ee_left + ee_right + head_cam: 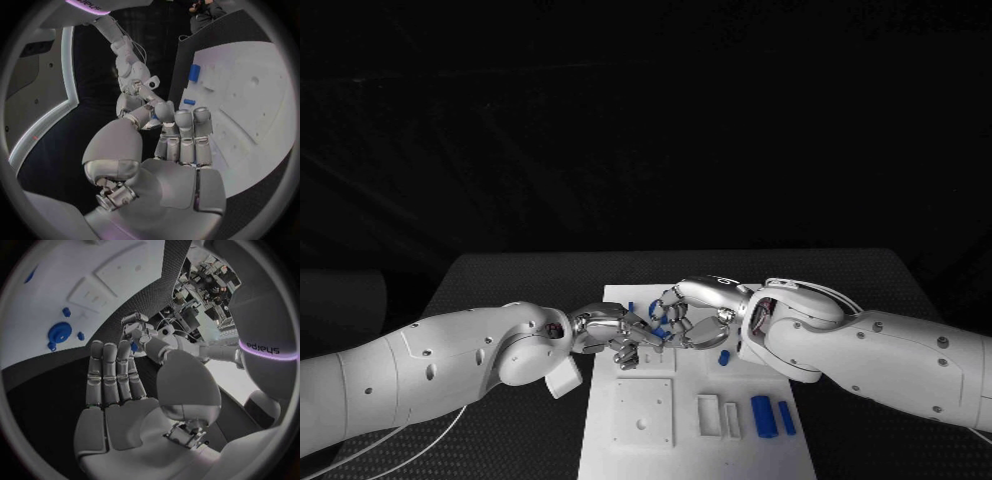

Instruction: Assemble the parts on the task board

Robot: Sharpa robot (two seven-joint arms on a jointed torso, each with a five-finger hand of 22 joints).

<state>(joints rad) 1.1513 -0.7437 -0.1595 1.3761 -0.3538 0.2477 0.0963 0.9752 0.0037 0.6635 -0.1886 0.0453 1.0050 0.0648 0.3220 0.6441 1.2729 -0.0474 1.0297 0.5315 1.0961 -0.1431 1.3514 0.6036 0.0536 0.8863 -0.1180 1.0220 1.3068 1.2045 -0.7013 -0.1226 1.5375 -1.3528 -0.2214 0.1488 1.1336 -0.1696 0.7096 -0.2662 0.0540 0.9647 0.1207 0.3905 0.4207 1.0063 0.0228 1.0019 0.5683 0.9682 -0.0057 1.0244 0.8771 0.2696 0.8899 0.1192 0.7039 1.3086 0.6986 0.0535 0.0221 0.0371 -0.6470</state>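
The black textured table [877,270] carries the long white rectangular task board [697,440], which runs from its middle toward the robot. Above the board's far end the two silver many-fingered hands meet. The left hand [610,335] and the right hand [689,310] face each other with fingertips nearly touching, and a small blue plastic part [658,331] sits between them.

From the head view I cannot tell which hand actually bears it, or whether both pinch it. The wrist views show each hand's long fingers bent and close together, thumb turned toward the other hand.

A blue ribbed cylinder [762,416] and a slimmer blue bar [788,418] lie loose on the board's near right, beside two white blocks [718,415]. A short blue peg [724,357] lies just under the right forearm.

This looks like a hand-to-hand transfer or regrasp. Next, one hand must take a firm pinch before the other lets go.
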